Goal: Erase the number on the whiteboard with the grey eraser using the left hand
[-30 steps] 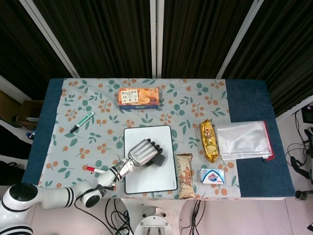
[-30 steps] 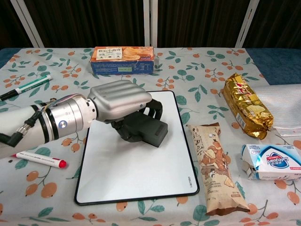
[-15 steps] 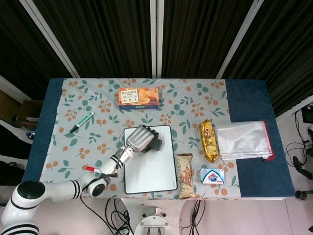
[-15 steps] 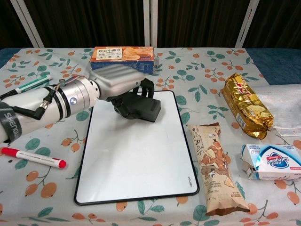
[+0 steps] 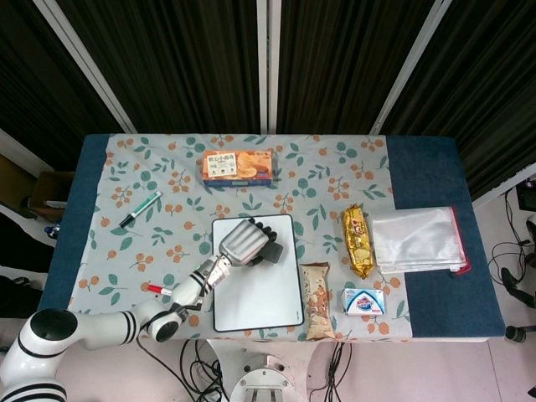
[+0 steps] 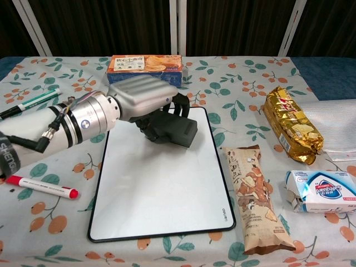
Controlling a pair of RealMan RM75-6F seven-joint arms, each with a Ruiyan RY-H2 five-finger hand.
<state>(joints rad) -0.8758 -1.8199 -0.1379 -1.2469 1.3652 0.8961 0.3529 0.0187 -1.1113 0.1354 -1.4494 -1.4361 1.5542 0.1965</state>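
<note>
- The left hand (image 6: pixel 139 94) gripped the grey eraser (image 6: pixel 173 131), pressed on the far part of the whiteboard (image 6: pixel 161 189).
- No number showed on the board's visible face; wiping seemed nearly done, next likely a last sweep or lift-off.
- The right hand was out of sight.

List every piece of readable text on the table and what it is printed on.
"prenbaby": blue-and-white tissue pack.
"deli": black frame of the white whiteboard, tiny, uncertain.
Orange biscuit box: Chinese characters, too blurred.
Brown nut-bar wrapper and gold snack bag: unreadable.
Whiteboard surface: no number visible.
</note>
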